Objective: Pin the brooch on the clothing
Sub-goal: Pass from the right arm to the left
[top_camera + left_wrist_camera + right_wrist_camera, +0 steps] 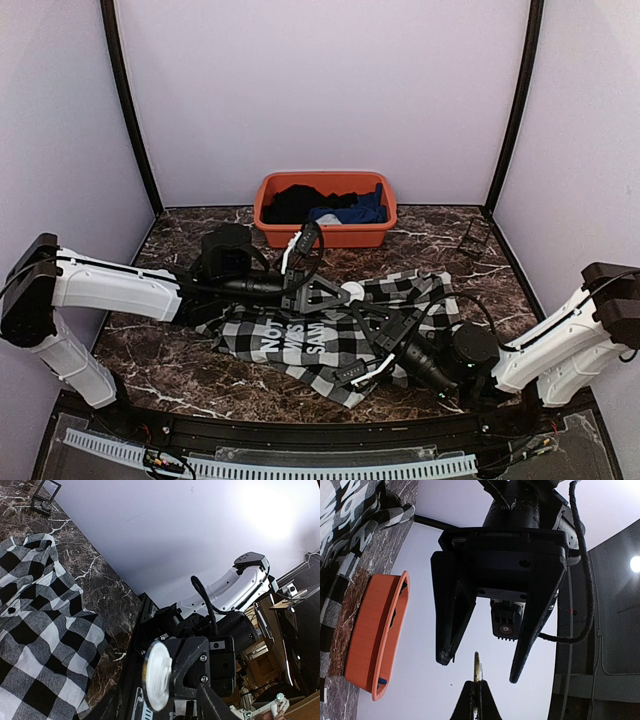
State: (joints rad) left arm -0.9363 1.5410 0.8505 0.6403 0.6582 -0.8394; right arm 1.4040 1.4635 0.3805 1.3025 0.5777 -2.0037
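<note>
The right pincer [476, 702] pinches the brooch [157, 675] edge-on between the left pincer's [479, 670] spread jaws, over the checked shirt [300, 340].

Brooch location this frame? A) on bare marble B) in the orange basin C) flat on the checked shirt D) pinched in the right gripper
D: the left wrist view shows the white round brooch clamped edge-on by the right gripper, held in the air and not lying on the checked shirt.
</note>
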